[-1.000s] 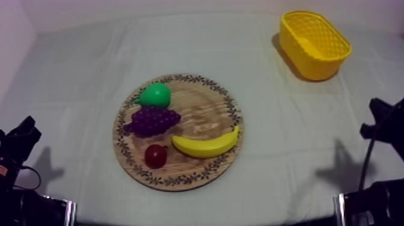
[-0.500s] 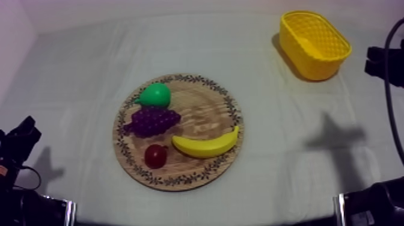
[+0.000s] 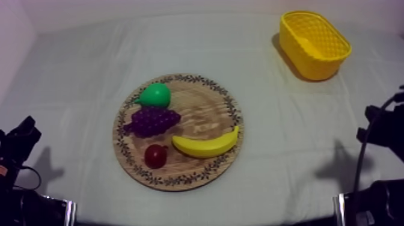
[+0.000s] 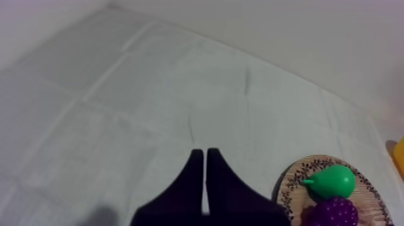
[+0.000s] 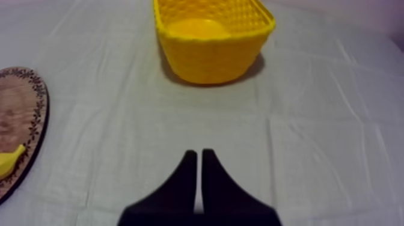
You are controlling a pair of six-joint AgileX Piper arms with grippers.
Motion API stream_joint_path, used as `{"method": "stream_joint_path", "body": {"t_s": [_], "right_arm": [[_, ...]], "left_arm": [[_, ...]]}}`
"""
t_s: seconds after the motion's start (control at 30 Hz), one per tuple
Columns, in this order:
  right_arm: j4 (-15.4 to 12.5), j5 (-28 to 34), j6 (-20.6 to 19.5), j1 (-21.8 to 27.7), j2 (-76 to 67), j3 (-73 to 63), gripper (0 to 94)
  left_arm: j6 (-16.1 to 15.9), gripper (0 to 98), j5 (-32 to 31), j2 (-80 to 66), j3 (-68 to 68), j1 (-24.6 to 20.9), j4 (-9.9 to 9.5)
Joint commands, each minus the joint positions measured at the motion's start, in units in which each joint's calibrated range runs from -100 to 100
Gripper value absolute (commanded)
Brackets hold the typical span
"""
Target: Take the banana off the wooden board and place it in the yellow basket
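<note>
The banana [image 3: 206, 146] lies on the near right part of the wooden board [image 3: 204, 114], curved along the rim, its upturned tip reaching the patterned border. Just beside its left end sits the small red fruit [image 3: 156, 155], a sliver apart from it. The grapes [image 3: 152, 120] and the pear [image 3: 155, 95] crowd the board's left side, pear against grapes. The banana's top and its right flank stand open.

The board sits mid-tabletop, a little toward the near edge. From its right rim, bare cloth [image 3: 288, 120] runs clear to the yellow basket [image 3: 312, 63], which stands slantwise at the far right corner with its mouth up and its floor showing.

My right gripper [image 5: 199, 154] hangs over the cloth by the right edge, fingers pressed into a narrow wedge with nothing between them, aimed at the basket's near wall. My left gripper [image 4: 201, 154] sits over bare cloth toward the near left corner, fingers pressed together the same way, with the board's pear side just off to one flank.

In my right wrist view the board is cut off, and one yellow banana tip lies inside its rim. In my left wrist view the grapes are cut off. From above, my right arm is a dark shape at the right edge, its fingers too hard to make out there.
</note>
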Motion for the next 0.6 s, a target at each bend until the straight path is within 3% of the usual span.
{"method": "stream_joint_path", "body": {"t_s": [0.0, 0.2, 0.57], "right_arm": [[0.8, 1.5, -0.9, 0.5, -8.0, 3.1, 0.5], [3.4, 3.9, -4.1, 0.3, -10.8, 4.8, 0.5], [2.8, 4.3, -3.0, -0.6, -10.3, 3.9, 0.5]], "left_arm": [[0.0, 0.1, 0.0, 0.0, 0.0, 0.0, 0.03], [0.0, 0.1, 0.0, 0.0, 0.0, 0.0, 0.03], [0.0, 0.1, 0.0, 0.0, 0.0, 0.0, 0.03]]}}
